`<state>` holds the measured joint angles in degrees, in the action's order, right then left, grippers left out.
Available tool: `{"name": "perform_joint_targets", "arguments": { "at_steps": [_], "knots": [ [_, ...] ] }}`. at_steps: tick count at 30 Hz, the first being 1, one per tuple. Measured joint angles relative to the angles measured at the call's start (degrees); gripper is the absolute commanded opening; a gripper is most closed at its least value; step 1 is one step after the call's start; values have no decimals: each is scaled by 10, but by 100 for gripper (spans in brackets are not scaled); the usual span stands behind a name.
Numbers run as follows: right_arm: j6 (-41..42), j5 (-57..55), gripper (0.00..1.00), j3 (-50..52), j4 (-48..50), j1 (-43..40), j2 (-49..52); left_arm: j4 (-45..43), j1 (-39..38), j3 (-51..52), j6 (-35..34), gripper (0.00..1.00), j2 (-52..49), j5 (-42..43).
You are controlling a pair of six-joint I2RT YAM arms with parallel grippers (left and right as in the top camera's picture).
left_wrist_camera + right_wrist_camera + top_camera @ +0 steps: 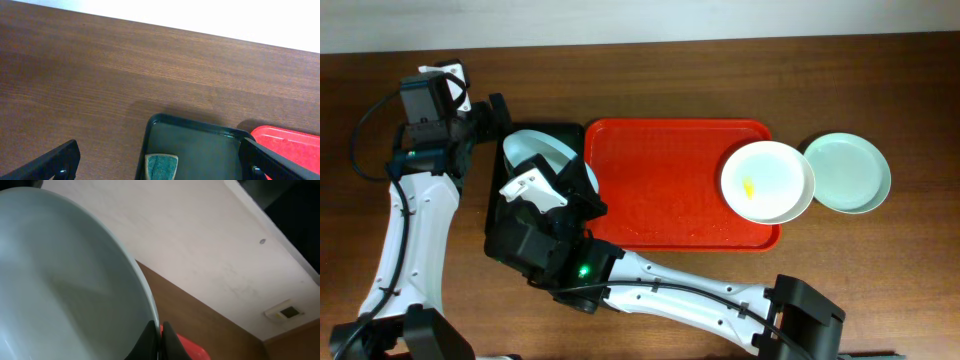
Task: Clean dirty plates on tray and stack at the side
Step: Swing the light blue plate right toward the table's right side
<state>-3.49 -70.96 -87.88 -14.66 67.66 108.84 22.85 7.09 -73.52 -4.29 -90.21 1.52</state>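
Right gripper (160, 330) was closed narrow on the rim of a mint-blue plate (65, 280), held tilted above the black tray (200, 150). Left gripper (160, 147) stood wide and empty over the table (620, 80), at the black tray's far end. A sponge (161, 166) lay in that tray. A white plate (767, 180) with a yellow smear sat at the red tray's (660, 180) right end. Its edge overlapped a second mint-blue plate (850, 172) lying on the table.
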Motion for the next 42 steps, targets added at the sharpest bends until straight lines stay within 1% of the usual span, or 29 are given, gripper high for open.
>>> {"name": "perform_joint_targets", "arguments": {
  "at_steps": [28, 32, 34, 37, 39, 42],
  "knots": [
    [-2, -6, 4, 0, 0, -1, 0, 0, 0, 0, 0, 99, 0, 0],
    [5, 36, 4, 0, -23, -18, 0, 0, 0, 0, 0, 100, 0, 0],
    [33, 67, 4, -1, -55, -34, 0, 0, 0, 0, 0, 99, 0, 0],
    [114, 129, 4, -2, -118, -79, 0, 0, 0, 0, 0, 100, 0, 0],
    [161, 166, 4, -2, -141, -103, 0, 0, 0, 0, 0, 99, 0, 0],
    [232, 259, 4, -2, -167, -145, 1, 0, 0, 0, 0, 100, 0, 0]
  ]
}}
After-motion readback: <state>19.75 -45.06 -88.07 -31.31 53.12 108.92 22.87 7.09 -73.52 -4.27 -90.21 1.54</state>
